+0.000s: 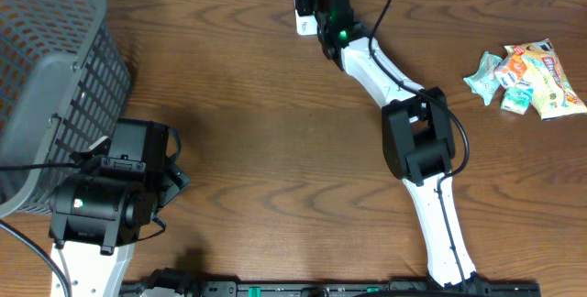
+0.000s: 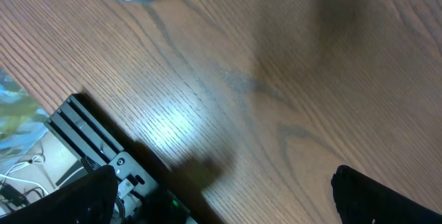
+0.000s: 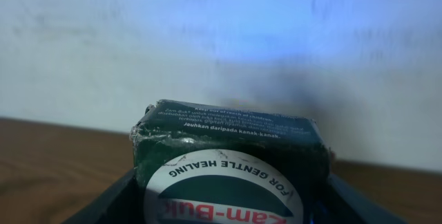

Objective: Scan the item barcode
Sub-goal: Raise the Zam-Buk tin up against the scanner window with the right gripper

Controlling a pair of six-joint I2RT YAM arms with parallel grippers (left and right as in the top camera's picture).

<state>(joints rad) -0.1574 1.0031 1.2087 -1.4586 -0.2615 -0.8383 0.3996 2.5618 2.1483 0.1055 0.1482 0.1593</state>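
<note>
PICTURED: At the back edge of the brown wood-grain tabletop (image 1: pixel 257 104), the right gripper (image 3: pixel 228 213) appears clamped on a dark-green cardboard ointment box (image 3: pixel 228 137) w/ a round white label (image 3: pixel 221 182) reading "For Gentle Healing." The box is held up facing a pale wall (image 3: pixel 207 30), and no barcode shows on the faces in view. The left gripper (image 2: pixel 221 200) hangs wide open and empty over bare wood, beside a grey plastic mesh basket (image 1: pixel 46 68). A heap of bright snack packets (image 1: pixel 527 77) lies well apart at the far right. The box looks light and fairly stiff, but it is thin card w/ a glossy wrap, scuffed at the corners, so prob. slippery and easy to dent. A moderate squeeze across two opposite side walls, approx. mid-height, seems best, leaving the printed faces clear for scanning.
</note>
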